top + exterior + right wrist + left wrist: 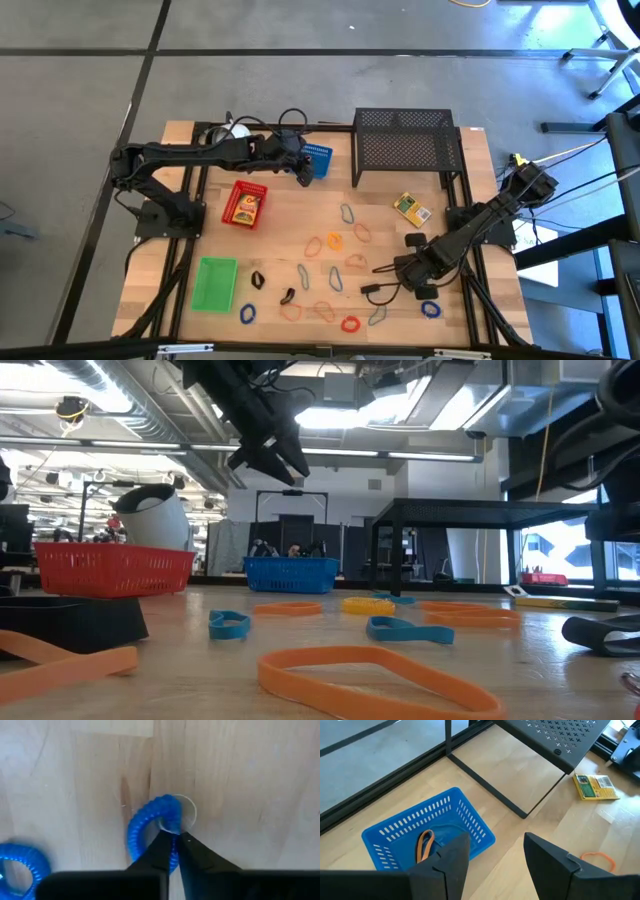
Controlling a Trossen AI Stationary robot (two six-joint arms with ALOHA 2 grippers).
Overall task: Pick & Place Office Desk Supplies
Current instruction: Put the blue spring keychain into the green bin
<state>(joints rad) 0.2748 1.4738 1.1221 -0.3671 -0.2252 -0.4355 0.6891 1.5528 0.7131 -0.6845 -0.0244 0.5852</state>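
the green tray sits at the table's seven o'clock, the red tray at ten o'clock with a yellow item inside that is too small to read. from the low camera the white round object is half hidden behind the red tray. the left gripper hovers over the near edge of the blue tray at eleven o'clock, fingers spread with nothing between them; an orange band lies in that tray, partly covered by a finger. the black mesh rack stands at one o'clock, cut off in the left wrist picture. the yellow box lies at three o'clock. coloured band loops and blue-grey rubber bands are scattered across the middle of the pale wooden table. at five o'clock the right gripper is pressed together, pinching a blue coiled loop flat on the wood; a second blue loop is cut off at the frame edge. beyond lie grey floor and ceiling lights.
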